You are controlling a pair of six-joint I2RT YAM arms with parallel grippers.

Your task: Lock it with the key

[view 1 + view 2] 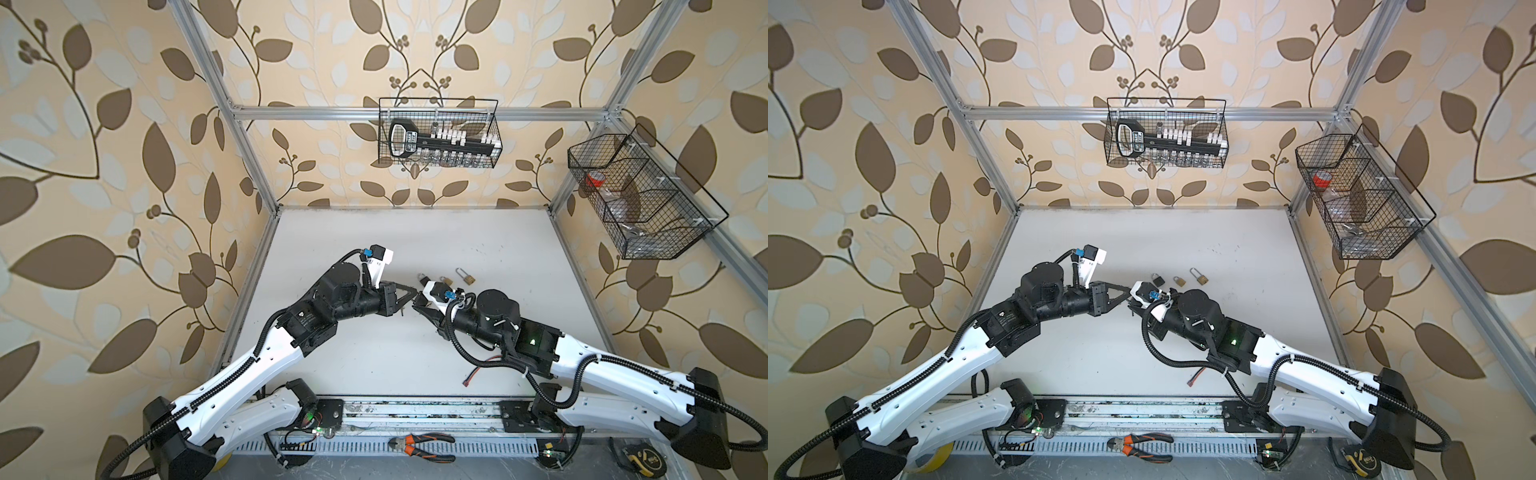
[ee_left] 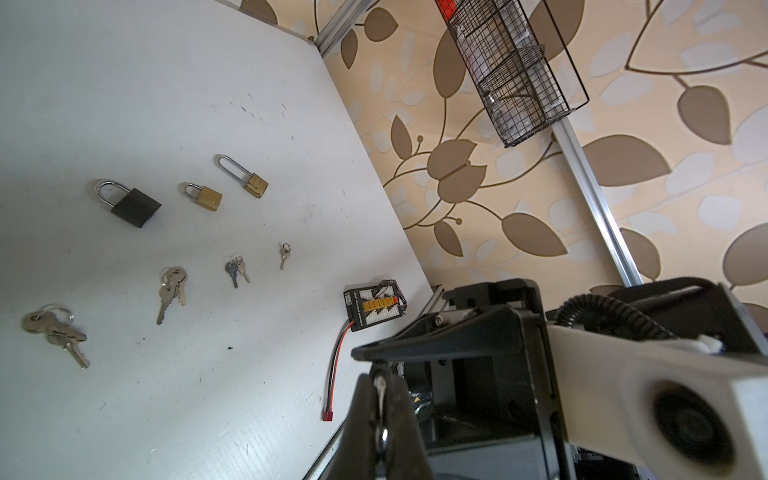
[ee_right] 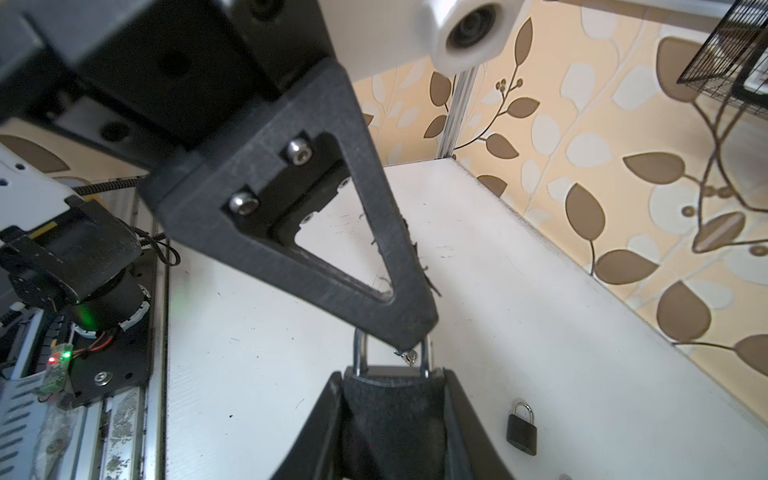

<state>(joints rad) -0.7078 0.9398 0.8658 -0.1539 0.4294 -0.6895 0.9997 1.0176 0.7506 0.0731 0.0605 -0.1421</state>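
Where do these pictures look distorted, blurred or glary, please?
In both top views, wide-angle stretch splays the frame post; in the left wrist view, the black padlock is crisp but the near white camera housing blurs; in the right wrist view, a green light flares softly.

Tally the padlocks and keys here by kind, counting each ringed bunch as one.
Black-bodied padlock on the white table: 1
Brass padlocks, short-shackled and long-shackled: 2
Silver-shackled padlock in the right end effector: 1
Ringed silver key bunches on the table: 4
Small silver key in the left end effector: 1
Total: 9
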